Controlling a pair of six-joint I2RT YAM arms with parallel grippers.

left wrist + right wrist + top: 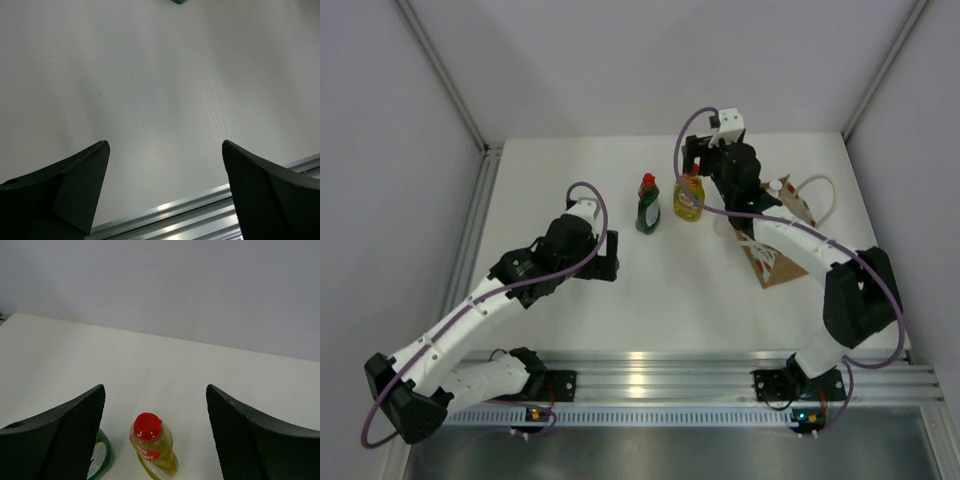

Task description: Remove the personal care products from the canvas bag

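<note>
Yellow-green red-capped bottle [151, 447] stands, seemingly untouched, beyond and below the wide-spread right claw [155, 390].

Bench [570, 180] plain white. Dark green bottle [648, 207] and yellow-green bottle [688, 198] both red-capped, the latter with a red label lettered white. Canvas bag [772, 264] tan-brown, white print on its side, white rope handles [827, 200]; arms [470, 318] white with black joints, purple cables [592, 190].
</note>
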